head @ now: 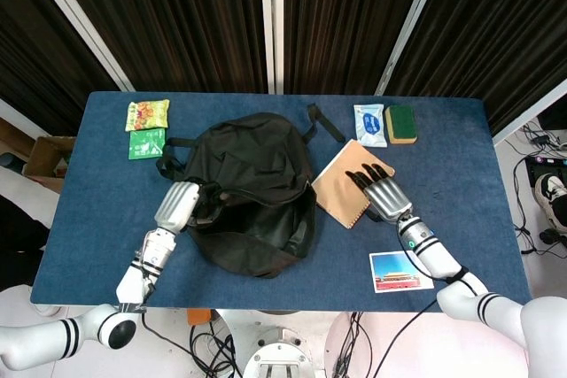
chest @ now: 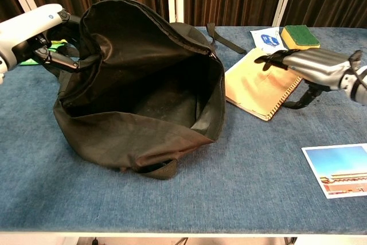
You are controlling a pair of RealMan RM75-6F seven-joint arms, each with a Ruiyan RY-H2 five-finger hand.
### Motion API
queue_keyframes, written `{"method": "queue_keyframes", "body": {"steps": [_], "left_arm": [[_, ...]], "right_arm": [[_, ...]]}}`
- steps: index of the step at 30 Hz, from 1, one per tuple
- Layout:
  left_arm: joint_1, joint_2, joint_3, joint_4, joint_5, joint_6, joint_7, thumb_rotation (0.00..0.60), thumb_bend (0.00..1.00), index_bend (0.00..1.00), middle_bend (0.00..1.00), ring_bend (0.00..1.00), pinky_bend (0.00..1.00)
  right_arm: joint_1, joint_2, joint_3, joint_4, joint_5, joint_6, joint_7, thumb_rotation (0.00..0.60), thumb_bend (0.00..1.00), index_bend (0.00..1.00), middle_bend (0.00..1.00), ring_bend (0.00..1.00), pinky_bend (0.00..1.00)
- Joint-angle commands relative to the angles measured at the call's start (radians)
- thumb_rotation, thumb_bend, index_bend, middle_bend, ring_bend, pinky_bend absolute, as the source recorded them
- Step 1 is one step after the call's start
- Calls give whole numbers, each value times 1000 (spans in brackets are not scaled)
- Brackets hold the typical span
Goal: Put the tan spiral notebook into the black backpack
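The left hand [chest: 35, 32] is gripping the upper rim of the black backpack [chest: 137, 84], holding its mouth wide open toward the camera, with a green packet [chest: 57, 43] peeking out just behind the hand. The right hand [chest: 312, 64] is hovering flat, fingers extended and apart, over the spiral edge of the tan spiral notebook [chest: 258, 84], thumb hanging below beside the binding. Just beyond its fingertips are lying a white wipes packet [chest: 265, 38] and a green sponge [chest: 299, 35]. A postcard [chest: 338, 170] is lying nearer the camera than this hand.
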Motion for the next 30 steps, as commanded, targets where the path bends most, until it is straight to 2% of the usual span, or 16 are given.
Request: {"method": "queue_keyframes", "body": {"steps": [1,8,13,16,25,30], "left_arm": [[1,0,1,2,-1,0,-2,600,453,596,599,525,357],[2,-1,1,6,-1,-2,-10,600,453,596,596,525,357],[3,-3,1,9,1,0,-17,600,453,596,594,525,357],[3,-1,0,11,3,0,-20,600,452,596,593,525,357],[7,8,-5,8,5,8,-30,600,452,596,592,525,357],[7,11,-6,7,4,9,-31,600,452,596,591,525,358]], "right_arm": [[15,-17,-3,16,-4,-14,2,600,213,63,190,27,116],[55,-59,5,61,0,-41,-8,600,230,89,201,30,116],[78,-114,15,127,-15,-5,22,600,467,150,237,36,139],[91,-143,23,167,-18,12,44,600,519,154,242,45,143],[131,-188,53,223,-8,38,78,600,501,156,239,47,143],[162,-226,76,249,8,37,29,600,361,163,255,47,149]]}}
